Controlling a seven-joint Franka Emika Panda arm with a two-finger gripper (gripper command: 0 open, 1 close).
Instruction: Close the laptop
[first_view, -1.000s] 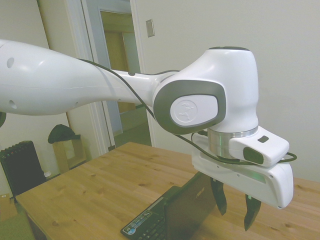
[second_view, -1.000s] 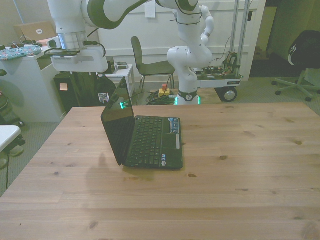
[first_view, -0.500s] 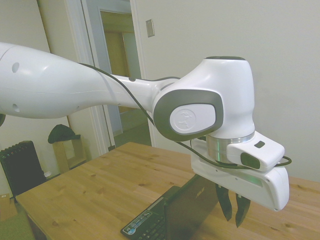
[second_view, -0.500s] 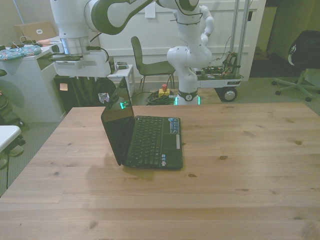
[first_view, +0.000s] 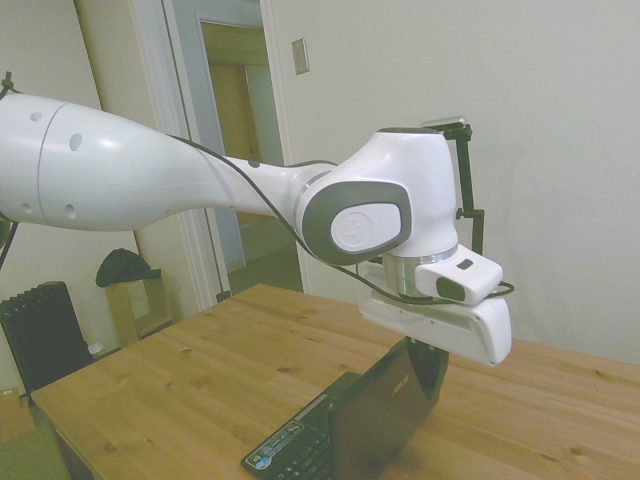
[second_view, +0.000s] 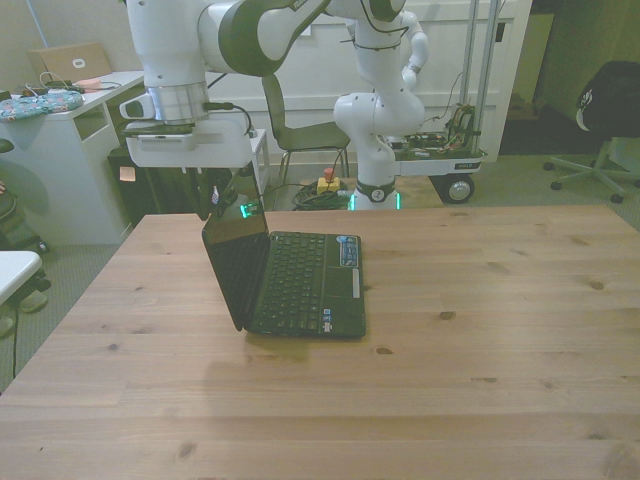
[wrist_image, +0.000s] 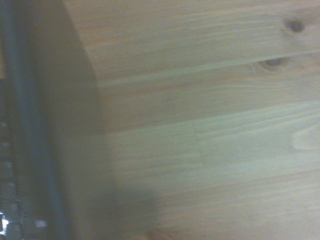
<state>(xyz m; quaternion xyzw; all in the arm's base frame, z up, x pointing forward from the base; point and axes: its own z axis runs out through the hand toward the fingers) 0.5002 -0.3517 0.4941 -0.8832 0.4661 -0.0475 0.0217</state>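
Status: closing has not begun. The black, matte, slim laptop (second_view: 300, 281) stands on the pale wooden plank table (second_view: 480, 330), toward the front view's left of the tabletop's middle. Its lid is raised to roughly upright on the front view's left side of the base. The dark keyboard and the palm rest with coloured stickers are fully exposed. In the side view the laptop (first_view: 350, 420) shows the back of its lid with the small silver logo, and the table (first_view: 200, 370) extends behind it.

The white arm's gripper (second_view: 212, 198) sits at the lid's upper far corner, on the outer side of the lid. In the side view the gripper (first_view: 430, 362) merges with the dark lid edge, so contact cannot be confirmed. Whether it is spread or pressed together cannot be told from either view. The wrist view shows only blurred table (wrist_image: 210, 125) and a dark strip that appears to be the laptop (wrist_image: 25, 125).

Outstanding: the whole closing stroke, pushing the lid over and down onto the keyboard.

Change against the earlier pictures: the hand has come lower and moved toward the front view's right, from well clear of the lid to right by its top corner. The lid angle and the laptop's place on the table are unchanged.
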